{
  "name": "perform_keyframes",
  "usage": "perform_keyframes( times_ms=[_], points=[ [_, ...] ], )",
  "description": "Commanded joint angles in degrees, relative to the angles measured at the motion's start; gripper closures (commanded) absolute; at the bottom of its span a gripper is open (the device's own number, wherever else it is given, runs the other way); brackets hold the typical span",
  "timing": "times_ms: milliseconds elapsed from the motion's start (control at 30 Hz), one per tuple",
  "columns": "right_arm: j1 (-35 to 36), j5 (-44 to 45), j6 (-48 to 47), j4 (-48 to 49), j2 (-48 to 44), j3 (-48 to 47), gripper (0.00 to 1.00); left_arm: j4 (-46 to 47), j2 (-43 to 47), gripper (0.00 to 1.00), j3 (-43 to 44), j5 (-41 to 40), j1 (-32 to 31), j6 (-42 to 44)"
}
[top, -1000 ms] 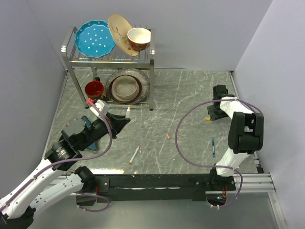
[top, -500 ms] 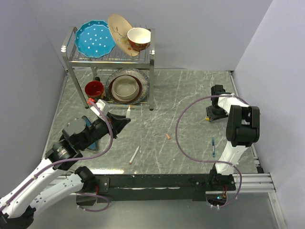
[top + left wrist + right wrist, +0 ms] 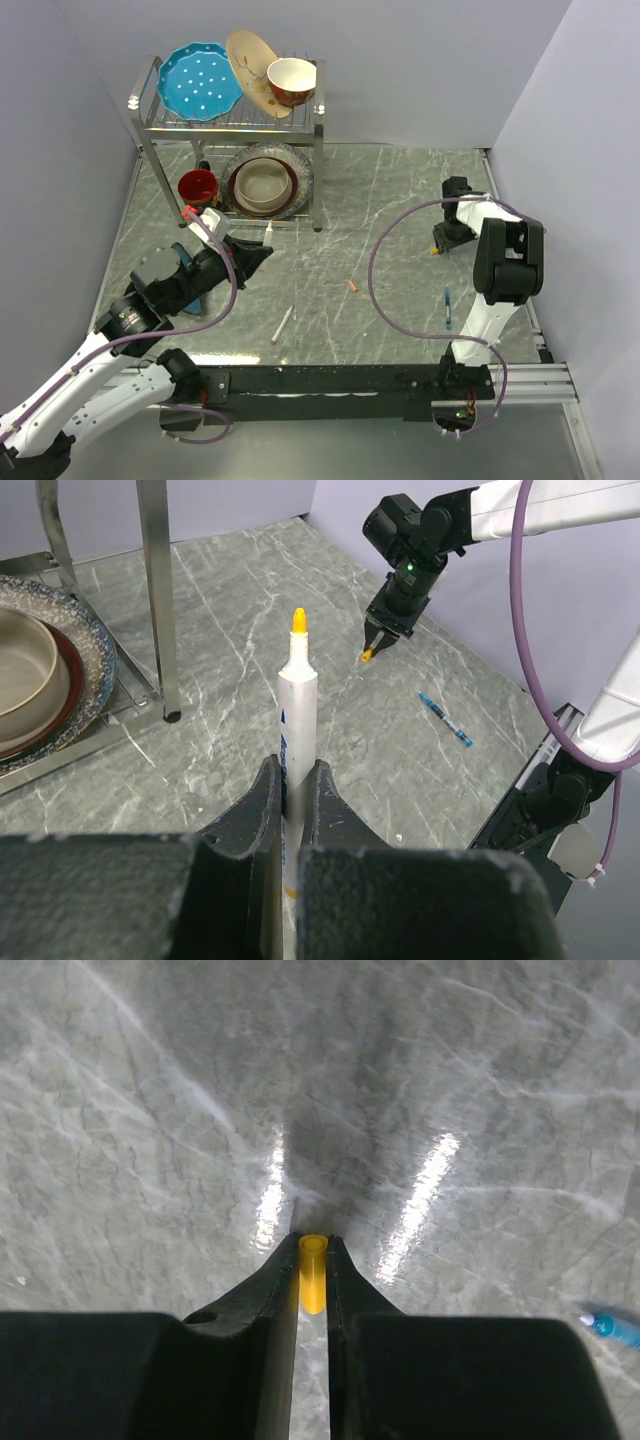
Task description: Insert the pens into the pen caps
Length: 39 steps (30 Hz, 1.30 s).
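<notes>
My left gripper is shut on a white pen with a yellow tip, held pointing away above the table; it shows at the left of the top view. My right gripper is shut on a small yellow pen cap, open end facing out, just above the table at the far right. A second white pen lies near the front middle. A blue pen lies at the right; it also shows in the left wrist view. An orange cap lies mid-table.
A metal dish rack stands at the back left with a blue plate, bowls and a red cup. Its leg is close to the left pen. A purple cable loops from the right arm.
The right arm has lowered and turned slightly, its gripper staying low near the far right. The left arm and its pen have not moved.
</notes>
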<state>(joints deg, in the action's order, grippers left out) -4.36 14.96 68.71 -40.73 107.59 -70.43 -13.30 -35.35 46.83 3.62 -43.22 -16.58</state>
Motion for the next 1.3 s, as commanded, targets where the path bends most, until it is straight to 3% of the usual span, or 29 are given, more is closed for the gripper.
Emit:
perform_keyframes(
  times_ms=[0, 267, 500, 800, 1267],
  points=[
    [3.7, -2.1, -8.6, 6.0, -2.2, 3.1, 0.89, 1.3, 0.5, 0.99, -0.2, -0.7, -0.2, 0.6],
    [12.9, -2.7, -21.1, 14.1, -9.1, 12.1, 0.92, 1.3, 0.7, 0.99, 0.1, 0.3, -0.3, -2.0],
    [20.3, -7.7, -27.1, 21.7, -18.0, 20.2, 0.94, 1.4, 1.1, 0.99, -2.3, 4.3, -0.3, -9.9],
    [30.9, -13.4, -29.3, 30.4, -28.4, 25.2, 1.00, 10.7, 2.1, 0.99, -13.9, 9.0, -0.3, -19.7],
    [42.9, -20.7, -25.6, 49.9, -44.0, 28.6, 1.00, 25.4, -3.1, 0.99, -21.9, 15.8, -0.3, -26.9]
  ],
)
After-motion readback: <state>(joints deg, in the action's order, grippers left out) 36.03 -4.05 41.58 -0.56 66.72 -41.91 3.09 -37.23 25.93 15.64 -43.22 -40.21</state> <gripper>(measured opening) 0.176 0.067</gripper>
